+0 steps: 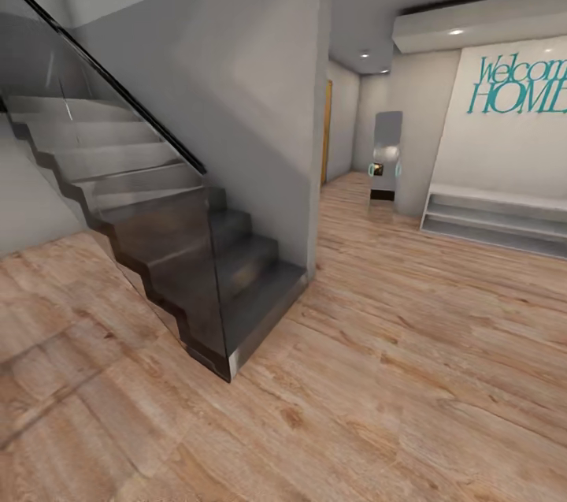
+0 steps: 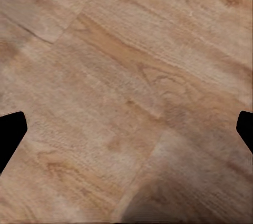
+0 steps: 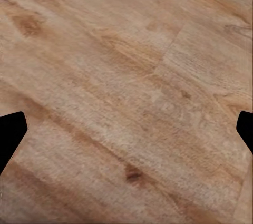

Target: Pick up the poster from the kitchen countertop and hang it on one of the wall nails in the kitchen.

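Pale wood plank floor (image 1: 378,407) spreads under you, and both wrist cameras look straight down at it, the left gripper (image 2: 126,129) and right gripper (image 3: 126,129) each with fingertips spread wide apart, holding nothing. Ahead stand a grey staircase (image 1: 197,250) with a glass balustrade, a hallway mirror (image 1: 386,163) and a teal "Welcome HOME" sign (image 1: 520,84) above a low white shelf (image 1: 496,218)

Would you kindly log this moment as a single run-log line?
phase: in transit | place: hallway, staircase left, mirror ahead | floor: wood planks | both jaws: spread wide, empty | poster: not reached
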